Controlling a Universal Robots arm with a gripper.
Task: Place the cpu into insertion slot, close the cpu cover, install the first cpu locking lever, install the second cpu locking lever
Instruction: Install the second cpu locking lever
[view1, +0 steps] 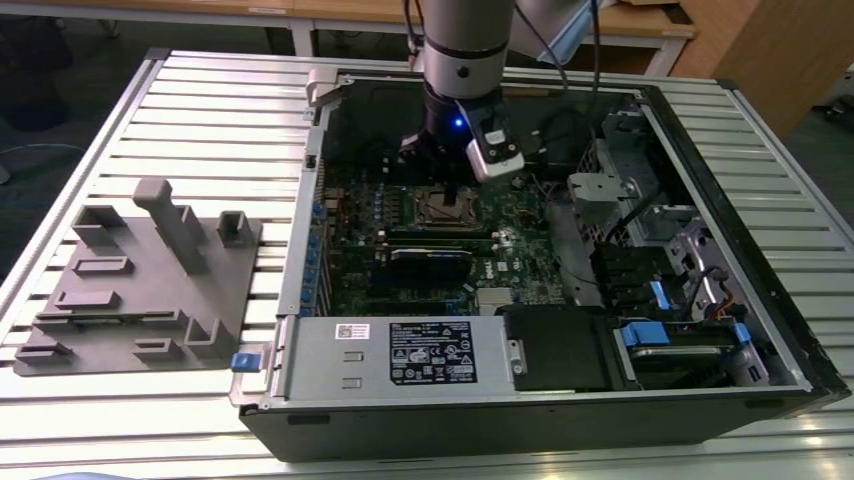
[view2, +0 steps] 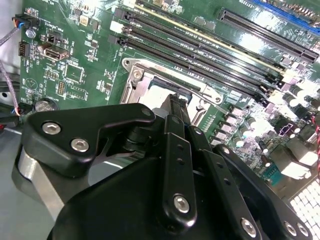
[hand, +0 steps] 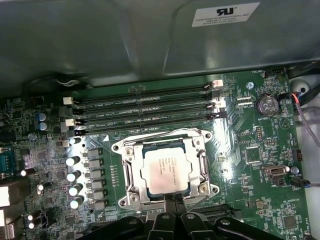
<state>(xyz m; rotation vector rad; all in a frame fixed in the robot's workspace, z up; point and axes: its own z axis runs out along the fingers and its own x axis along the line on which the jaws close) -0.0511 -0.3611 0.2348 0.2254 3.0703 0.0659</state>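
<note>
Black end effector (hand: 172, 209) hovers just at the edge of the motherboard socket, its fingers drawn close together with nothing visibly between them. The small square silver-grey cpu (hand: 165, 168) already lies in the socket, and the thin silvery metal cpu cover (hand: 202, 165) is lying down around it. I judge the first two steps done; whether the thin wire locking levers (hand: 155, 137) beside the cover are latched I cannot tell.

I see a ribbed silver metal table (view1: 200, 110) carrying an open black computer case (view1: 534, 420) beside a grey plastic fixture block (view1: 140, 280).
</note>
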